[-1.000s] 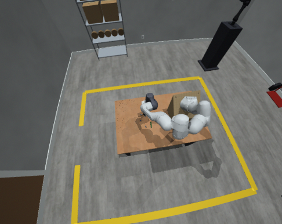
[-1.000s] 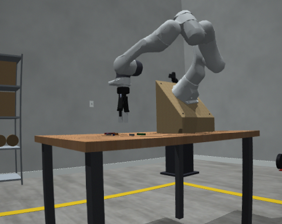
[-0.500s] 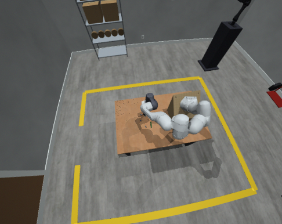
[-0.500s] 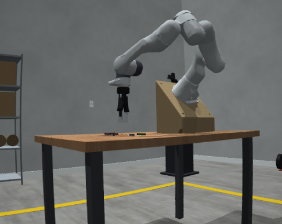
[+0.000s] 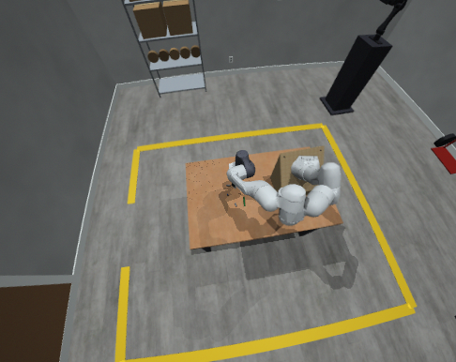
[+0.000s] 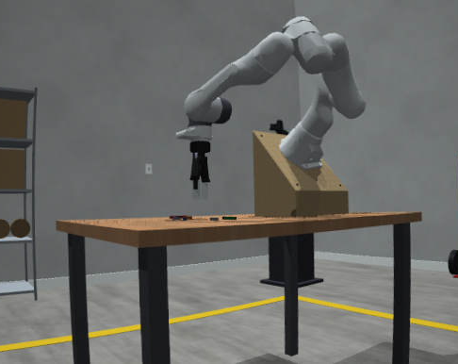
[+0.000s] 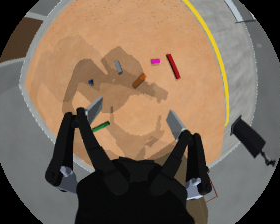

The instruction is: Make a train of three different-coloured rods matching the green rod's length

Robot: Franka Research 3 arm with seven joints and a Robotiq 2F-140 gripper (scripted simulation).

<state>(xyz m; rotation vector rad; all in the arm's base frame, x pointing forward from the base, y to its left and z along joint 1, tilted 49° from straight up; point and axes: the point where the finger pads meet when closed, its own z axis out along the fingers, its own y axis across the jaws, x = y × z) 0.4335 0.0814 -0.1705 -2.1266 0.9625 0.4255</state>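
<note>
In the wrist view several short rods lie flat and apart on the wooden table: a green rod (image 7: 100,125) near my left finger, a small blue rod (image 7: 91,83), a grey rod (image 7: 119,67), an orange rod (image 7: 139,80), a magenta rod (image 7: 155,60) and a red rod (image 7: 172,66). My gripper (image 7: 135,109) (image 6: 200,190) is open and empty, hanging well above the table. In the top view the green rod (image 5: 244,202) lies beside the arm. In the exterior view the rods show as small marks on the table top; the green rod (image 6: 229,218) is among them.
A wooden wedge-shaped mount (image 6: 293,181) carries the arm at the table's back. The table edge (image 7: 31,106) runs close on the left in the wrist view. A shelf (image 5: 170,44), a black pillar (image 5: 357,70) and a red cart (image 5: 451,152) stand off the table.
</note>
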